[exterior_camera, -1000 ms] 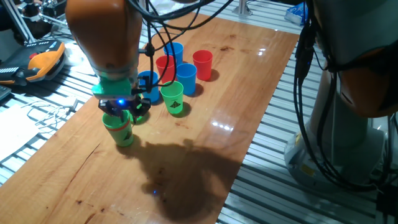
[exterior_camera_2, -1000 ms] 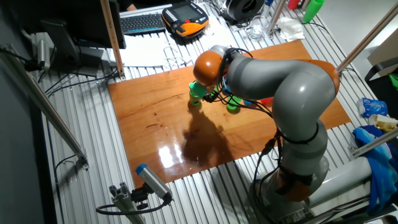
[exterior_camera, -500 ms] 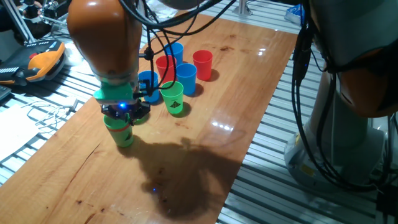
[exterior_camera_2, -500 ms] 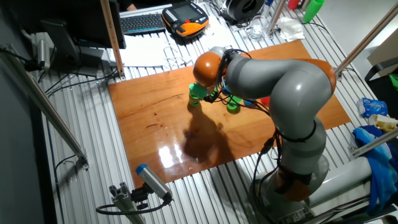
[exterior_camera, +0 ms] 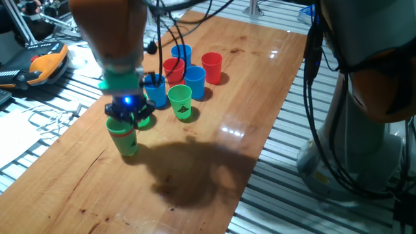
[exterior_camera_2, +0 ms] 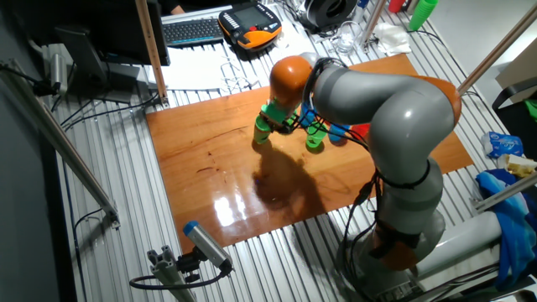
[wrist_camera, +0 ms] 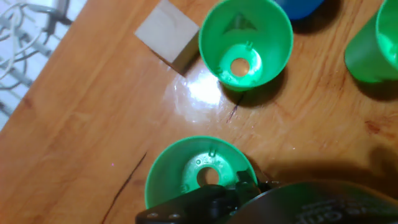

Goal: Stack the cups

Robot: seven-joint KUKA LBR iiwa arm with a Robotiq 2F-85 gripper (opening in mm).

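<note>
Gripper (exterior_camera: 129, 116) sits right over the near green cup (exterior_camera: 124, 137) in one fixed view, dark fingers at its rim; I can't tell from here whether they're apart or closed on it. Other cups cluster behind it on the wooden table (exterior_camera: 214, 149): green marked cup (exterior_camera: 181, 103), three blue cups (exterior_camera: 194, 82), two red cups (exterior_camera: 212, 67), all upright.

Other fixed view: gripper (exterior_camera_2: 270, 126) is at the same green cup (exterior_camera_2: 263, 132) near the table's middle, arm arching over. Second green cup (exterior_camera_2: 315, 138) stands just beside. Finger state is too small to read.

Hand view: I see the green cup (wrist_camera: 196, 171) mouth-up directly below, dark gripper body covering its lower edge; fingertips hidden. Another open green cup (wrist_camera: 246, 43) lies beyond, wooden cube (wrist_camera: 168, 34) just beside it.
</note>
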